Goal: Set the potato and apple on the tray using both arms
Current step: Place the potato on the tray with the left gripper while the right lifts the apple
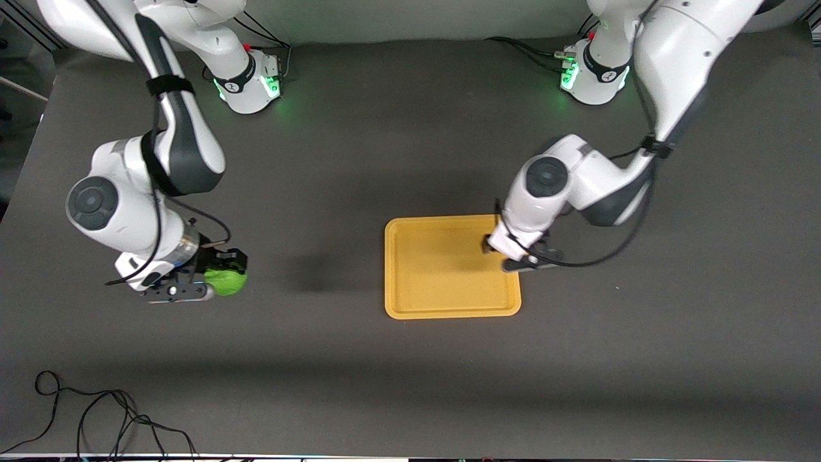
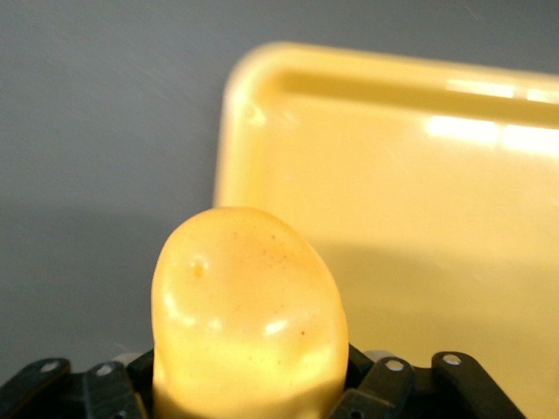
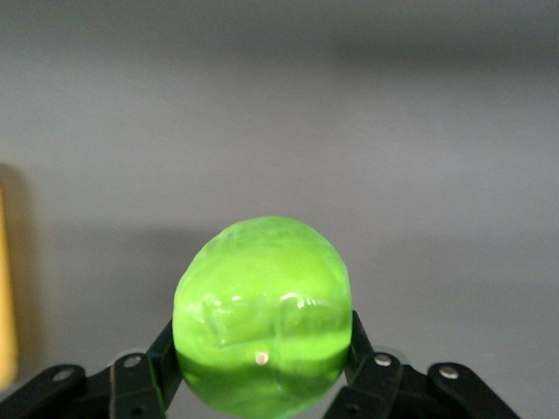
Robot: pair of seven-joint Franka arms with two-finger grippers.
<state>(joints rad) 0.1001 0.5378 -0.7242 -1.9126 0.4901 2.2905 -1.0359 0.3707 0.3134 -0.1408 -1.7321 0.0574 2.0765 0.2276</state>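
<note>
My right gripper [image 1: 224, 280] is shut on the round green apple [image 1: 227, 282] and holds it above the bare table, off the tray toward the right arm's end. In the right wrist view the apple [image 3: 262, 314] fills the space between the black fingers [image 3: 162, 353]. My left gripper [image 1: 495, 248] is over the yellow-orange tray [image 1: 442, 276], at the rim toward the left arm's end. It is shut on the lumpy yellow potato [image 2: 249, 314], which the wrist hides in the front view. The tray's floor [image 2: 419, 227] lies beneath the potato.
A sliver of the tray's rim [image 3: 7, 297] shows in the right wrist view. A loose black cable [image 1: 96, 417] lies at the table's near edge, at the right arm's end. The green-lit bases [image 1: 253, 80] [image 1: 590, 74] stand along the table's farthest edge.
</note>
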